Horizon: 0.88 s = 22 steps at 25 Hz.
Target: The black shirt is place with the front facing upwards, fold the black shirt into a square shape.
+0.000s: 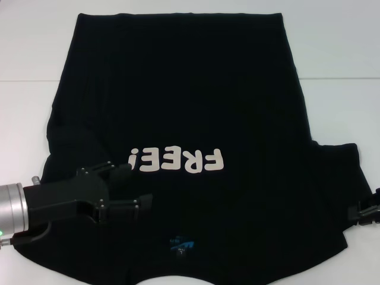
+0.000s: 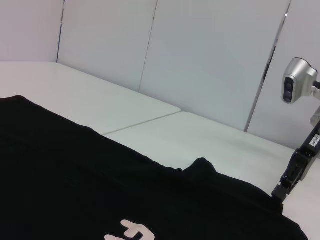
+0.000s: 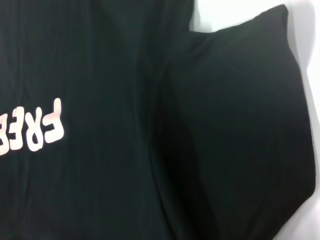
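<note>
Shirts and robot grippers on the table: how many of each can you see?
Black shirt: 1
Grippers: 2, the left gripper over the shirt, the right gripper at its sleeve edge
Total: 3

White rounded lettering "FREE!" (image 1: 177, 160) stands on the front of the black shirt (image 1: 190, 95). From my head view it reads upside down, the exclamation mark toward my left arm's side. The right wrist view shows part of the same word, the letters "FRE" (image 3: 37, 127) upside down, the remainder cut off at the picture's edge. The left wrist view catches only the top of one white letter (image 2: 131, 231), which I cannot read. A small blue neck label (image 1: 180, 243) sits near the collar; its print is too small to read. No other text is legible.
</note>
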Motion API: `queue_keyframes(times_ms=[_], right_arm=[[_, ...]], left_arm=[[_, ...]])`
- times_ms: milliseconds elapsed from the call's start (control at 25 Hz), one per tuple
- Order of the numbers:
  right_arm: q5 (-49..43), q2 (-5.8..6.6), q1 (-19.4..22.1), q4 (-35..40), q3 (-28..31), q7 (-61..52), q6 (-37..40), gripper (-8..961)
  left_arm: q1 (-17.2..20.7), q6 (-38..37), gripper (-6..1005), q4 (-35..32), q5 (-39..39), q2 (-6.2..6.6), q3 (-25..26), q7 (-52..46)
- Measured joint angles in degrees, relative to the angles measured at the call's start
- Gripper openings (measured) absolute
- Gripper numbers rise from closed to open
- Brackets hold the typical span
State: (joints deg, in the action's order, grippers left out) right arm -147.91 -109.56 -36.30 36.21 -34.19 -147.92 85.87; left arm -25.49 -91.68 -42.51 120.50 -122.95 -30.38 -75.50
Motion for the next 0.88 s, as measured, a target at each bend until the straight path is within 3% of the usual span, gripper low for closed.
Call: queue_keyframes(times_ms=[880], right_arm=[[-0.23,-0.45,-1.05,-0.92,-0.03,0.0,-0.66,325]], left_arm=[[-0.18,0.59,933,0.08,0.0,-0.01,0.07,0.0]])
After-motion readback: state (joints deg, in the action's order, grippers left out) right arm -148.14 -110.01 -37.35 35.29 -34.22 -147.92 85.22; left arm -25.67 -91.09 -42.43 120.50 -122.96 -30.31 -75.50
